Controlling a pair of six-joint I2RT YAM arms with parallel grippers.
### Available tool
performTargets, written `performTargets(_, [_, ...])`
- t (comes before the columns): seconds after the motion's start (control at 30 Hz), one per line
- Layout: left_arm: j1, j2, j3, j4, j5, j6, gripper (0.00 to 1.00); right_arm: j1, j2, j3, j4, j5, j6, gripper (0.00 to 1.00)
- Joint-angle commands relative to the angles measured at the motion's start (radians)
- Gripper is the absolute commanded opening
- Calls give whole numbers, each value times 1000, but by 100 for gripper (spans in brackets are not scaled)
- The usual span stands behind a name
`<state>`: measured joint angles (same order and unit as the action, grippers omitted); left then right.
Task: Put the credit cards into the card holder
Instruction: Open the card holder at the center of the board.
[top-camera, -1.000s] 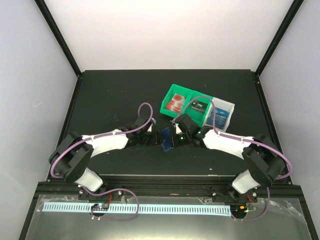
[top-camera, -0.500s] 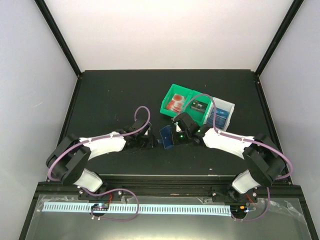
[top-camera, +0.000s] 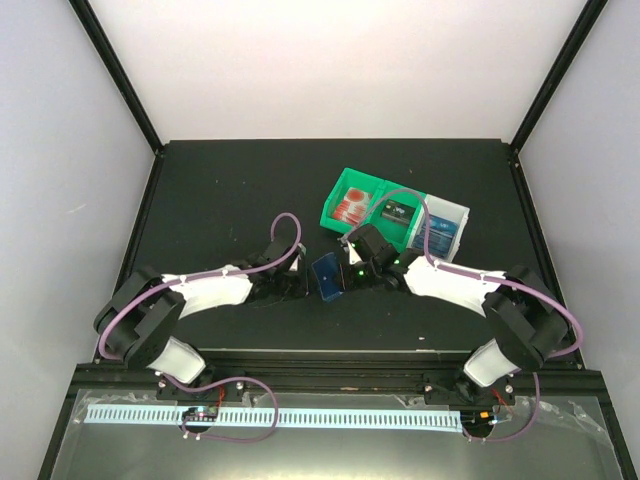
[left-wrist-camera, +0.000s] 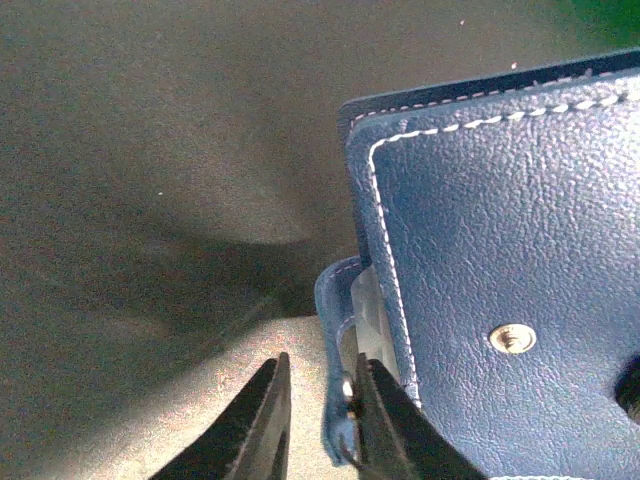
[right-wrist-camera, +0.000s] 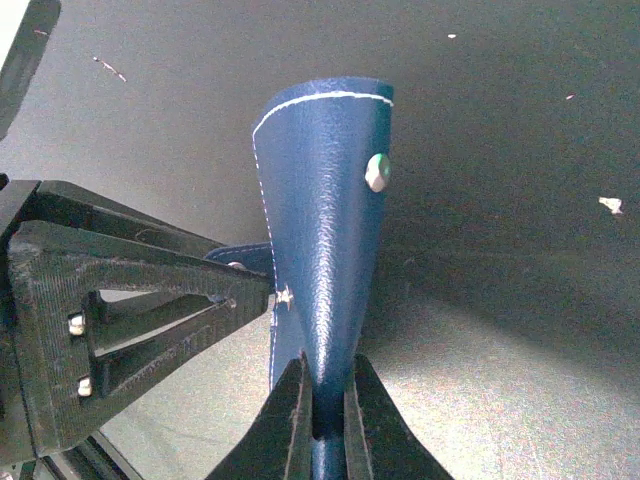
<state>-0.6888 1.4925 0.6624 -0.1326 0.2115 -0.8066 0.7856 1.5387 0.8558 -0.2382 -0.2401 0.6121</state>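
Note:
The dark blue card holder (top-camera: 327, 276) is held on edge at the table's middle, between both grippers. My right gripper (top-camera: 352, 270) is shut on its cover; in the right wrist view (right-wrist-camera: 325, 375) the jaws pinch the blue cover (right-wrist-camera: 320, 200). My left gripper (top-camera: 298, 282) is just left of it. In the left wrist view (left-wrist-camera: 320, 375) its jaws stand slightly apart, with the snap tab (left-wrist-camera: 335, 400) between them, against the right finger. A red-and-white card (top-camera: 350, 209), a dark card (top-camera: 396, 211) and a blue card (top-camera: 440, 232) lie in the tray.
The green and white compartment tray (top-camera: 372, 196) stands behind the right gripper, at the back right of the black table. The left gripper's fingers (right-wrist-camera: 150, 300) show close to the holder in the right wrist view. Black frame posts stand at the table's far corners.
The card holder has shifted slightly left in the right gripper and looks more closed. The left gripper has dropped a little toward the near edge and stays at the tab.

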Motion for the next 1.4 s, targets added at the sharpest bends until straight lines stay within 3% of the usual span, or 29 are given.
performTargets(0.0, [2,3,-13,31,22,-10,15,0,11,2,36,-5,14,6])
performTargets(0.1, [3,-9,-15,11,3,-5,3,0,23,2,41,1,15,7])
performTargets(0.2, [2,-40,-11,-24,-20,6,2,0,36,0,32,40,12,13])
performTargets(0.4, [4,-142,3,-116,-19,43,2,0,46,17,-19,139,-4,50])
performTargets(0.6, [4,-202,15,-182,7,82,1,2,13,21,-26,143,-30,65])
performTargets(0.97, [4,-265,64,-218,17,151,2,84,15,68,-14,40,-116,79])
performTargets(1.13, [4,-273,67,-223,14,159,2,93,53,87,-36,77,-108,78])
performTargets(1.37, [5,-276,67,-236,-6,160,2,93,81,102,-107,245,-59,69])
